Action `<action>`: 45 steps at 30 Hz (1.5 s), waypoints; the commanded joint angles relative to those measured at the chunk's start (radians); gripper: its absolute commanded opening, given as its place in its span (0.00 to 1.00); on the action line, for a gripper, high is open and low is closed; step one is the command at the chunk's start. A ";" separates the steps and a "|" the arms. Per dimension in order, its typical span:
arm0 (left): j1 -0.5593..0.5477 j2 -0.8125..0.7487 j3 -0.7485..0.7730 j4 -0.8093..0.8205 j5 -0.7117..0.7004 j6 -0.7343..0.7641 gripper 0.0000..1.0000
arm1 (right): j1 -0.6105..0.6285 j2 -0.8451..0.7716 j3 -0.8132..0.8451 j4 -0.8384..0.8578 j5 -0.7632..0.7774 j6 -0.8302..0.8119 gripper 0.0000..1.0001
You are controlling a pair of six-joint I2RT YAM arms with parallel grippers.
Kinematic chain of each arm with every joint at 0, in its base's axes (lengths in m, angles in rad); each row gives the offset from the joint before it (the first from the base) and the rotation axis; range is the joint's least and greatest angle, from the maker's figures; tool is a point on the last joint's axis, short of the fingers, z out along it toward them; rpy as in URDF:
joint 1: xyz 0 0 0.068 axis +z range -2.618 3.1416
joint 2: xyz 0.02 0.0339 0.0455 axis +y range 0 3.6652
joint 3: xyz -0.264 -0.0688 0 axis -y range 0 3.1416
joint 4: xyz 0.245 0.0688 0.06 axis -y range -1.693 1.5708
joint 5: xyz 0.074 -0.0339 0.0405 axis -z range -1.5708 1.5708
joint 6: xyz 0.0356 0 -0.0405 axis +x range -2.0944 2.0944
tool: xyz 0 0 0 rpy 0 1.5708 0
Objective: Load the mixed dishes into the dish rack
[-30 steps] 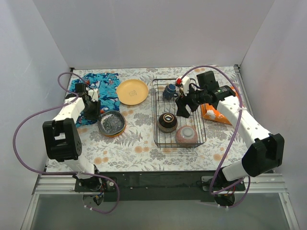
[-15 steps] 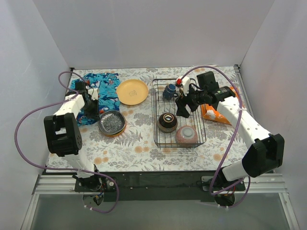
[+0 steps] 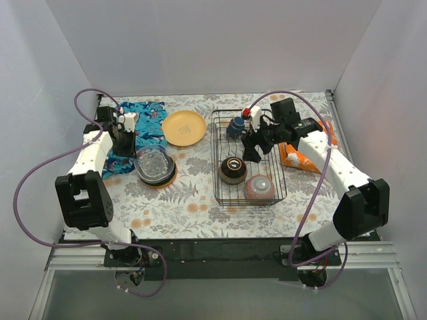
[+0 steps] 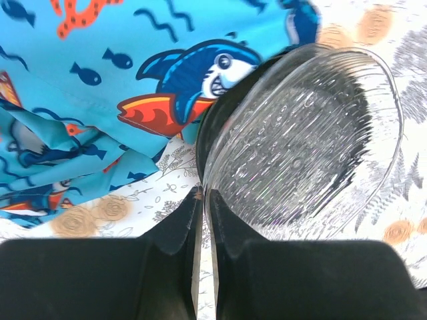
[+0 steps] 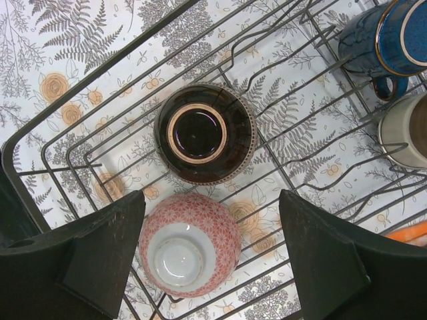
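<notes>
Left wrist view: left gripper (image 4: 203, 200) looks clamped on the clear plate (image 4: 300, 140) rim, so pick-up step. Next it needs a dish rack (image 3: 216, 180) slot. Jaws of right gripper (image 5: 210, 227) gape apart.

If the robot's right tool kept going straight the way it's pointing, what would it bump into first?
Probably the upside-down dark bowl in the dish rack: it lies ahead of the fingers of the open right tool. Depth is unclear; the pink bowl sits right beside it.

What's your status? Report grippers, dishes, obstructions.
Left gripper shut on clear plate, tilted up off the stack. Right gripper open over dish rack. Nothing seen blocking.
</notes>
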 commanded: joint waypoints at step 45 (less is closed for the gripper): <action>-0.011 -0.213 -0.115 0.074 0.319 0.067 0.00 | 0.318 0.811 0.626 0.521 -0.410 0.870 0.63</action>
